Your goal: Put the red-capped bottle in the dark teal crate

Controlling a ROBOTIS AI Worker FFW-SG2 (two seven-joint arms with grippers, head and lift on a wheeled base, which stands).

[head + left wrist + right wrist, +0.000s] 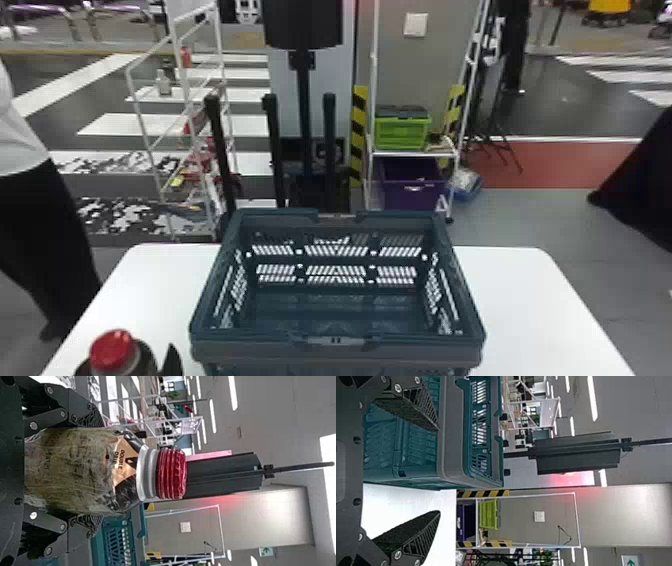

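left of the crate point(240, 354) and nearer me, bottle point(75, 471) upright
my left gripper point(98, 471) clamps it; my right gripper point(439, 471) gapes empty.

We find the left pincer point(171, 357) black, its angular linkages point(47, 417) fitted with round silver screws point(33, 425). We record the right pincer point(439, 471) as likewise black: tapered, wedge-shaped fingers point(422, 542) with ribbed lattice sides, rough, grainy pads point(407, 528) and bright round screws. We note a flat, dark palm plate point(352, 461) pierced by round holes.
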